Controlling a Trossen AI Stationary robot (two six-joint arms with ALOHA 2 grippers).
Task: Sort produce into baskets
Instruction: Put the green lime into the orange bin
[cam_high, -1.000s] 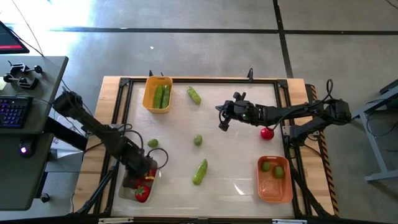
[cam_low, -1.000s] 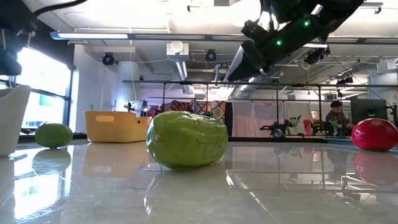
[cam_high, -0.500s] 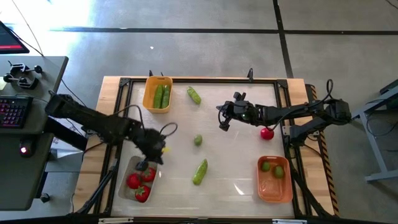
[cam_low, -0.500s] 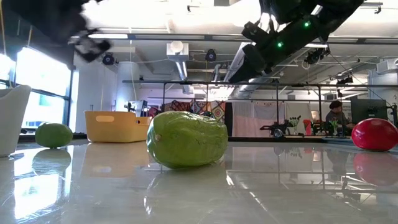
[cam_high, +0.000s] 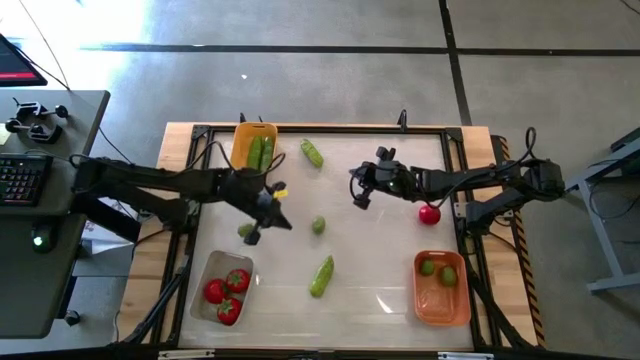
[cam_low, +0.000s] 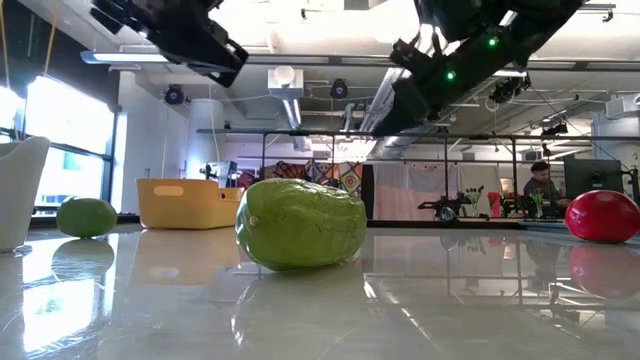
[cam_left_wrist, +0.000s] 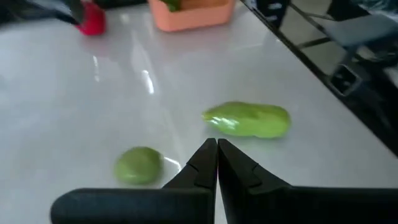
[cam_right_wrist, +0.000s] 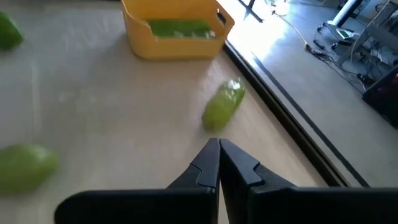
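Dark fingers of the left gripper (cam_high: 252, 237) are pressed together and carry nothing, hanging above the table just beside a lime (cam_high: 245, 231). From there, a second lime (cam_high: 318, 226) lies toward three o'clock and a loose cucumber (cam_high: 321, 276) toward four o'clock. The yellow basket (cam_high: 238, 160) with two cucumbers sits at twelve, the clear basket (cam_high: 199, 309) of tomatoes at seven, the orange basket (cam_high: 441, 303) holding limes far off at four. The right gripper (cam_high: 359, 199), also closed and empty, waits mid-table near a lone tomato (cam_high: 429, 213). To pick cleanly, I judge the left fingers should spread before descending, straddle the lime's middle, and close gently so it cannot roll away.
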